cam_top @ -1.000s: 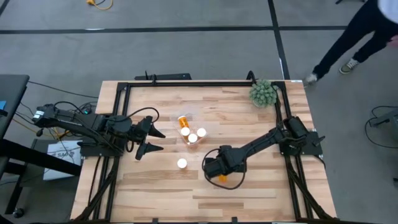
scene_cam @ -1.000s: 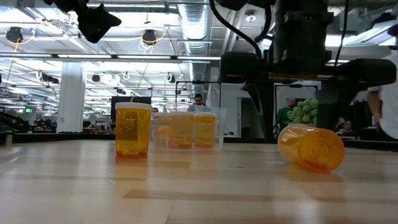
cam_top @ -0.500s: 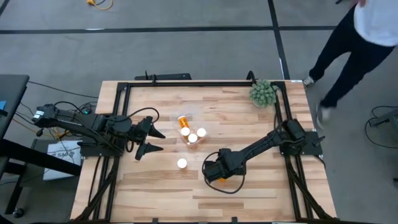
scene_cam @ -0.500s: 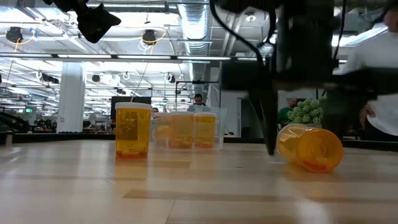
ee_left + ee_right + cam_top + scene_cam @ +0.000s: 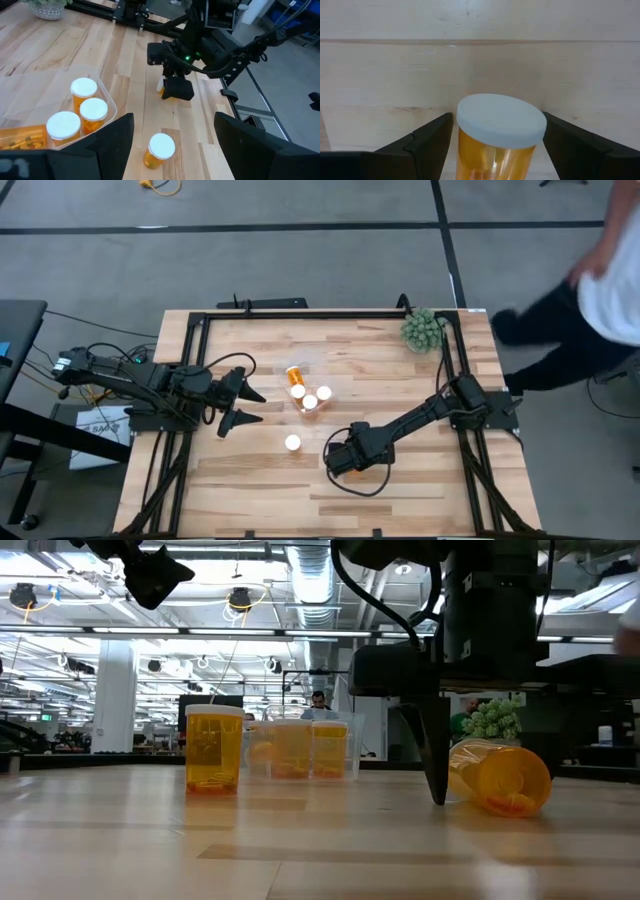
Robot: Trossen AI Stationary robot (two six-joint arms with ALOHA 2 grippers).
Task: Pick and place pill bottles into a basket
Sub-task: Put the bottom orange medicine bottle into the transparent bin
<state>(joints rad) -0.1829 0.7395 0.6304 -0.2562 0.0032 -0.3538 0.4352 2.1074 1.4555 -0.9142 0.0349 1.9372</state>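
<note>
A pill bottle lies on its side on the table, white cap (image 5: 501, 120) toward my right wrist camera and orange body (image 5: 500, 778) in the low view. My right gripper (image 5: 497, 122) is open and low over it, with a finger on each side of the cap and no touch showing; one finger (image 5: 437, 765) reaches almost to the table. Another bottle (image 5: 292, 443) stands upright on its base, alone. The clear basket (image 5: 107, 97) holds three upright bottles (image 5: 82, 102) and one lying bottle (image 5: 294, 375). My left gripper (image 5: 243, 406) is open and empty, left of the basket.
A green spiky plant ball (image 5: 422, 329) sits at the table's far right corner. A black frame (image 5: 300, 313) runs round the table's edge. A person (image 5: 590, 300) moves on the floor beyond the table's right side. Bare wood lies along the near edge.
My right gripper has come down and a little toward the table's near left, settling with its open fingers on either side of the lying bottle. The bottle has stayed where it was. The person beside the table has walked along its right side.
</note>
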